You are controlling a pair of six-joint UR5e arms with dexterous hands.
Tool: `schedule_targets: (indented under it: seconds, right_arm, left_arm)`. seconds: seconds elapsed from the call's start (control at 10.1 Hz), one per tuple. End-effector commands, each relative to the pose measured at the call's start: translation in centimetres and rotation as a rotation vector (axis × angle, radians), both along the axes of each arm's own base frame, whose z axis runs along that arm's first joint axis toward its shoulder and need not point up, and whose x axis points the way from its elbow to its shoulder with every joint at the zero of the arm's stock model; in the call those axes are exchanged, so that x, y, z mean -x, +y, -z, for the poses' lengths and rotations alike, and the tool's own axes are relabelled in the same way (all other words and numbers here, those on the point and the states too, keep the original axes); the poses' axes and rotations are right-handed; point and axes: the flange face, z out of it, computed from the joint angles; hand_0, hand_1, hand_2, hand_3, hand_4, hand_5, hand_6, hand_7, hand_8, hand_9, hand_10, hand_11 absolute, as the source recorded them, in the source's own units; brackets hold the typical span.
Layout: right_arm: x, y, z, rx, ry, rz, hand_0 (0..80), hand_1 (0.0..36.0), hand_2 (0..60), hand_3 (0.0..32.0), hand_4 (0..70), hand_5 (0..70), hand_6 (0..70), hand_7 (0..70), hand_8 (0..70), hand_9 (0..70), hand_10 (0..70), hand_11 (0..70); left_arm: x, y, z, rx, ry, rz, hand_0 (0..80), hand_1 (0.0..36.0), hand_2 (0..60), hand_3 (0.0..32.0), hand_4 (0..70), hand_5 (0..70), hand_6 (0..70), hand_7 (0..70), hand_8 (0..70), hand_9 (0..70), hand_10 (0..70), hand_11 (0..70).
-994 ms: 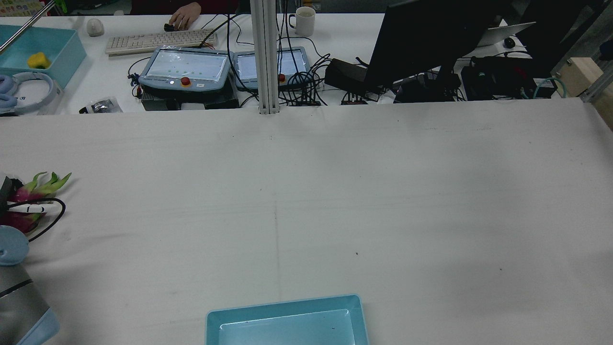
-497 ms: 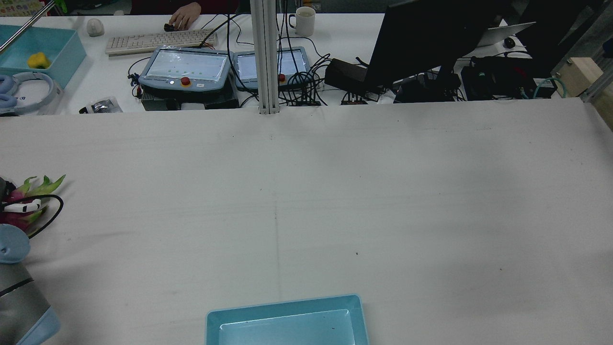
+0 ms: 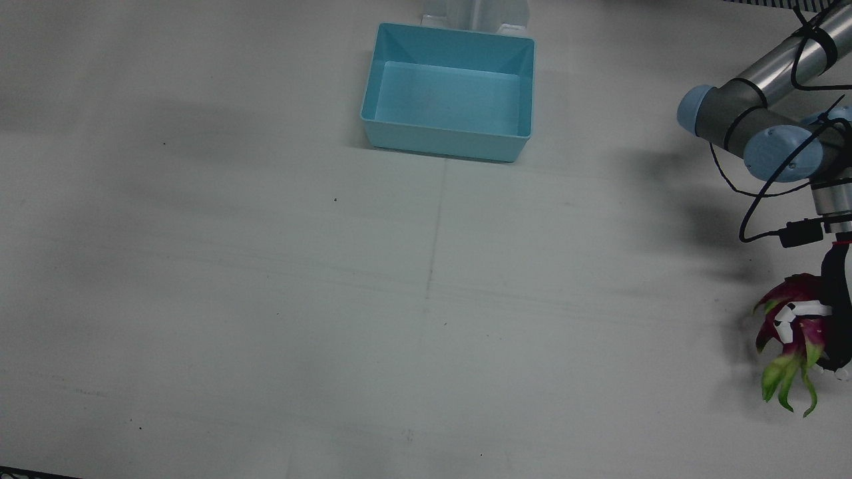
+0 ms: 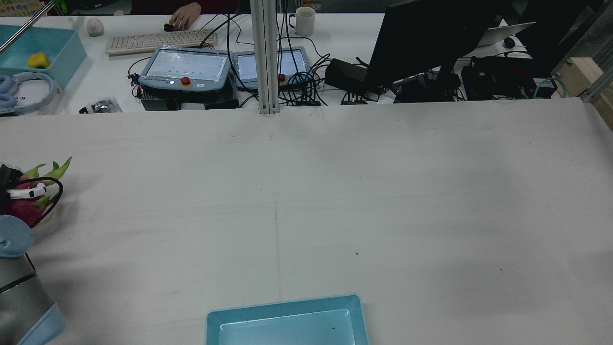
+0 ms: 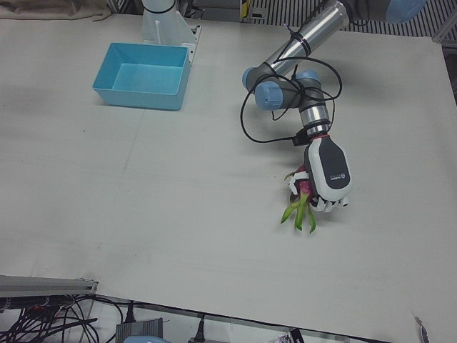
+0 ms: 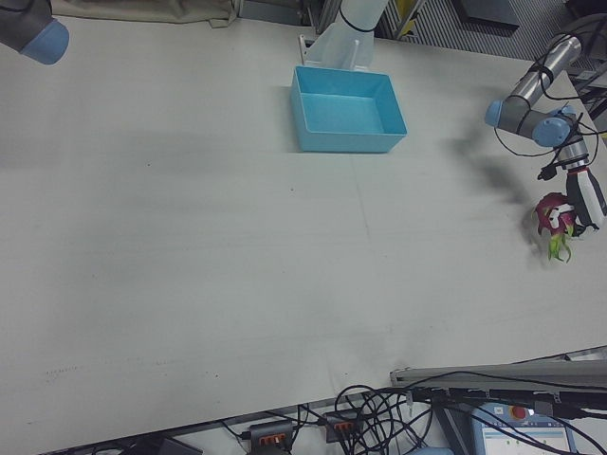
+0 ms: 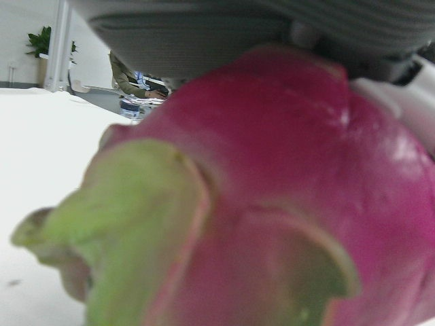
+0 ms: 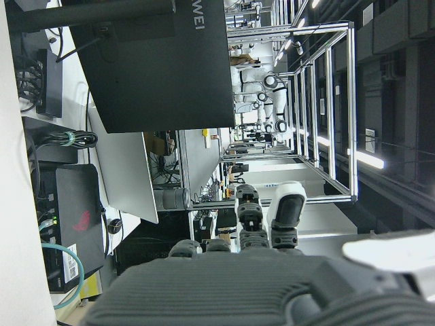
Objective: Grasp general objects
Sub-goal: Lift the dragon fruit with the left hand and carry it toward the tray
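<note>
Left hand: the left hand point(image 5: 328, 174) is wrapped around the dragon fruit point(image 5: 301, 194), white fingers point(image 3: 792, 313) curled over its pink skin, palm facing sideways.
Right hand: only its own camera shows the right hand point(image 8: 265, 272); dark palm padding and raised fingertips fill the lower part of that picture, nothing lies between them, and I cannot tell whether it is spread or curled.
Dragon fruit: at the far left-arm edge of the table, well apart from the bin; its green leafy tips point(image 3: 785, 382) point away from the robot, toward the operators' side.
Close-up: from the hand's camera the fruit's magenta skin and a green scale fill nearly the whole picture, pressed right against the palm.
Bin: the blue bin point(image 3: 449, 90) sits at the robot's side of the table, midway between the arms, with nothing in it.
Left arm: the left arm point(image 5: 300, 64) reaches out from its pedestal, a black cable point(image 5: 250, 118) looping beside the wrist.
Beyond the table: keyboard point(image 4: 160, 40), white mug point(image 4: 304, 20), dark monitor point(image 4: 431, 38).
</note>
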Motion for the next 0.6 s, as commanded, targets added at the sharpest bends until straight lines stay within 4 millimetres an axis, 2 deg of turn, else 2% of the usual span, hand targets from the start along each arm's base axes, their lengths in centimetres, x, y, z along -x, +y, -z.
schedule_targets:
  seconds: [0.0,0.1,0.2,0.3,0.4,0.5]
  right_arm:
    - [0.0,0.0,0.0,0.000,0.000,0.000,0.0,0.0,0.0,0.0,0.0,0.0,0.0,0.0,0.0,0.0,0.0,0.0]
    - [0.0,0.0,0.0,0.000,0.000,0.000,0.0,0.0,0.0,0.0,0.0,0.0,0.0,0.0,0.0,0.0,0.0,0.0]
    - [0.0,0.0,0.0,0.000,0.000,0.000,0.0,0.0,0.0,0.0,0.0,0.0,0.0,0.0,0.0,0.0,0.0,0.0]
    - [0.0,0.0,0.0,0.000,0.000,0.000,0.0,0.0,0.0,0.0,0.0,0.0,0.0,0.0,0.0,0.0,0.0,0.0]
    - [0.0,-0.1,0.1,-0.001,0.000,0.000,0.0,0.0,0.0,0.0,0.0,0.0,0.0,0.0,0.0,0.0,0.0,0.0]
    - [0.0,0.0,0.0,0.000,0.000,0.000,0.0,0.0,0.0,0.0,0.0,0.0,0.0,0.0,0.0,0.0,0.0,0.0]
  left_arm:
    - [-2.9,-2.4,9.2,-0.147,0.262,-0.103,44.6,13.5,60.0,0.0,70.0,69.1,70.0,61.9,70.0,70.0,70.0,70.0]
    - [-3.9,-4.2,10.3,-0.241,0.398,-0.184,44.3,13.0,60.0,0.0,70.0,69.2,70.0,61.1,70.0,70.0,70.0,70.0]
    - [-3.4,-6.2,11.8,-0.299,0.464,-0.218,42.9,11.2,60.0,0.0,70.0,68.3,70.0,59.4,70.0,70.0,70.0,70.0]
    - [-3.6,-7.4,13.3,-0.349,0.504,-0.234,43.1,8.9,60.0,0.0,70.0,68.1,70.0,58.7,70.0,70.0,70.0,70.0]
    - [-3.5,-8.5,14.2,-0.409,0.592,-0.256,42.9,4.5,60.0,0.0,70.0,63.7,70.0,58.1,70.0,70.0,70.0,70.0]
    - [-3.2,-9.8,14.7,-0.452,0.720,-0.278,45.7,3.5,52.9,0.0,70.0,62.0,70.0,65.9,70.0,70.0,70.0,70.0]
